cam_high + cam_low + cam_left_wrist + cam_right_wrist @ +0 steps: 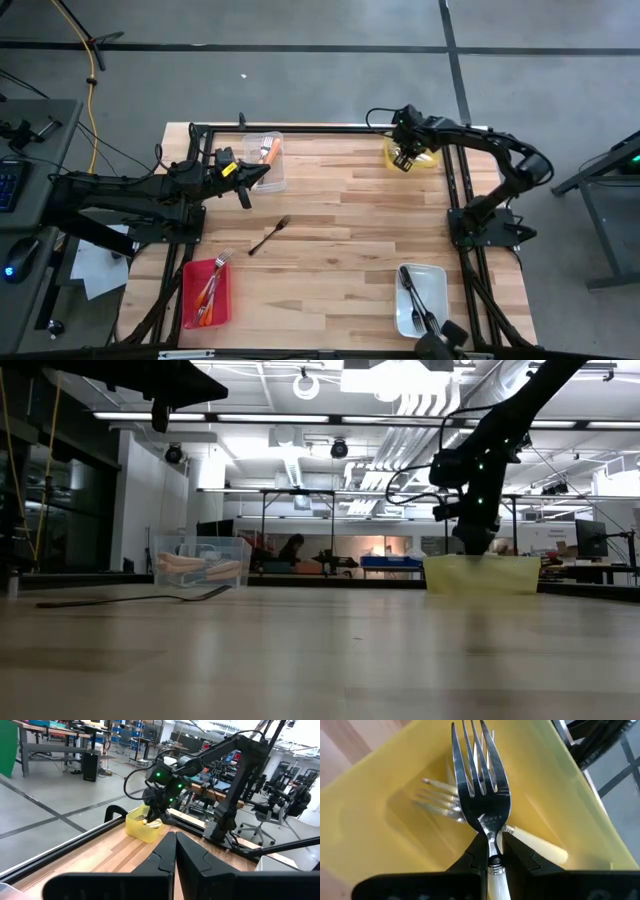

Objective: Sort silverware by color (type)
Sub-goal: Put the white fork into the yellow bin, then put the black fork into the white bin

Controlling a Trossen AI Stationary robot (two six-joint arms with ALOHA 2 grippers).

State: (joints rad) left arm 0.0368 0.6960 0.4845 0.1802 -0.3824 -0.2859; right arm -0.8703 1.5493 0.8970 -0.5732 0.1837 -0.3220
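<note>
My right gripper (404, 157) hangs over the yellow bin (428, 160) at the table's far right, shut on a white-handled fork (481, 795). Another white-handled fork (440, 800) lies on that bin's floor. My left gripper (262, 172) is shut and holds nothing, beside the clear bin (279, 172) of orange-handled forks (267, 152) at the far left. A dark fork (269, 236) lies flat on the table's middle. In the low view, the right gripper (474, 542) stands above the yellow bin (480, 574). My right gripper pinches the white-handled fork at its neck (493, 847), where the metal meets the pale handle, between its two fingers. The fingers point down from above and the fork lies across them. Its tines (472, 750) point sideways over the yellow bin, above the fork lying there.
A red bin (189, 270) with orange and red utensils sits at the near left. A white bin (434, 275) with dark utensils sits at the near right. Bare wood lies between the bins around the dark fork. A black frame rims the table.
</note>
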